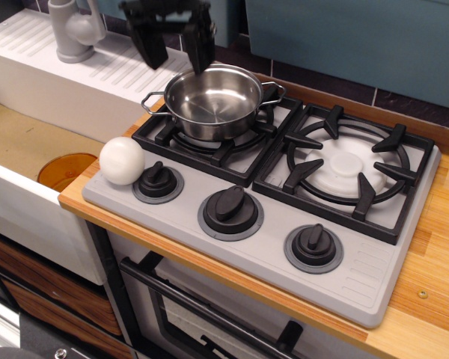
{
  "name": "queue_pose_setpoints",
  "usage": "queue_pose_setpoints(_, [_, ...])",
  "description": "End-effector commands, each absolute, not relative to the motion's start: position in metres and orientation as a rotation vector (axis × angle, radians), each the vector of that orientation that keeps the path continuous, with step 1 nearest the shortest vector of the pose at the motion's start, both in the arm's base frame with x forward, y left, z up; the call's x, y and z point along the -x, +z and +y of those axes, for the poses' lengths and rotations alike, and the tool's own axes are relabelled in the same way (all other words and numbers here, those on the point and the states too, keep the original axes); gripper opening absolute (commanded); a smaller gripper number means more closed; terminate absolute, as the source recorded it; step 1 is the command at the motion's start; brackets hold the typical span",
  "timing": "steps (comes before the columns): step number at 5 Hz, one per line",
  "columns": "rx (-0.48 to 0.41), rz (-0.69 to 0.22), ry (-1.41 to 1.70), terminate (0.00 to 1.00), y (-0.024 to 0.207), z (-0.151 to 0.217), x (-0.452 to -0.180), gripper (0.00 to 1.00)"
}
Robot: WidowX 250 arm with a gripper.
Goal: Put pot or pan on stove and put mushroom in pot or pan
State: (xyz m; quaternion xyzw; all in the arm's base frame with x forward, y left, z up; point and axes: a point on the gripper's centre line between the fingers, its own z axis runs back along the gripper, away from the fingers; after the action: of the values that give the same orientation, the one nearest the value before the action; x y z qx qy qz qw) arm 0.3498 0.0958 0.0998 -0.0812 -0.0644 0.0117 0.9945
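Now pot (213, 102) on stove (269, 247) back-left burner, gripper (174, 46) open and empty above, mushroom (122, 160) at front-left corner left to load.

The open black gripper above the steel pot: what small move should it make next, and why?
Probably it should travel left and forward toward the smooth white ball-like mushroom. The small shiny stainless-steel pot already sits on the left black burner grate of the grey stove and looks empty. The black gripper hangs open above the pot's rim, holding nothing, while the mushroom lies at the stove's left corner.
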Motion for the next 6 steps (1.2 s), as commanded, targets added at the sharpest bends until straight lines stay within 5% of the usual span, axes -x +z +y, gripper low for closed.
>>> queue_pose_setpoints(1, [0.117, -0.197, -0.021, 0.00, 0.150, 0.088, -0.366, 1.00])
queue_pose_setpoints(3, [0.117, -0.197, -0.021, 0.00, 0.150, 0.088, -0.366, 1.00])
queue_pose_setpoints(5, [-0.126, -0.335, 0.031, 0.00, 0.156, 0.091, -0.314, 1.00])
queue_pose_setpoints(6, [-0.175, -0.384, 0.041, 0.00, 0.151, 0.094, -0.298, 1.00])
